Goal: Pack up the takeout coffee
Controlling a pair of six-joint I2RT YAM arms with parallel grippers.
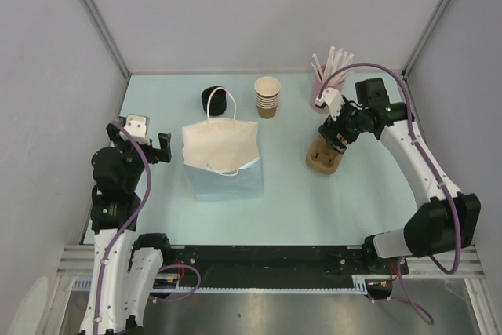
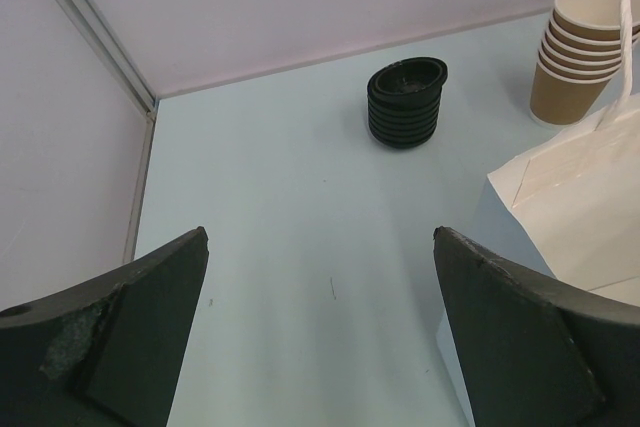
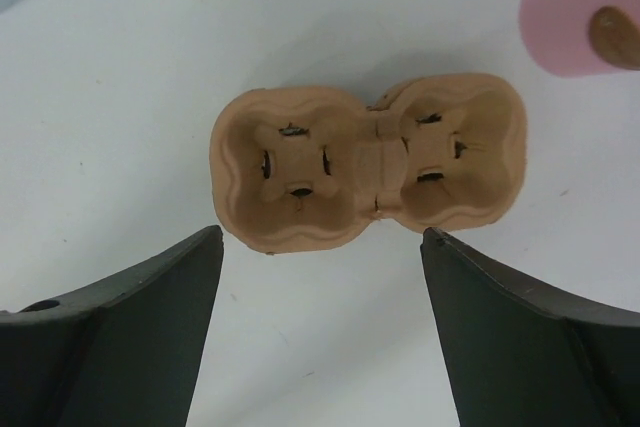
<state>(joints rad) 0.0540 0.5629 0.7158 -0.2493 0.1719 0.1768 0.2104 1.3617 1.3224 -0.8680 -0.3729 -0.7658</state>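
Note:
No single lidded brown cup shows in any view; the takeout coffee is out of view. A brown pulp two-cup carrier lies empty on the table, and it also shows in the right wrist view. My right gripper hovers well above it, open and empty. A white paper bag with handles stands at the table's middle. My left gripper is open and empty, left of the bag.
A stack of black lids and a stack of lidless brown cups stand behind the bag. A pink cup of white sticks stands behind the carrier. Walls enclose the table.

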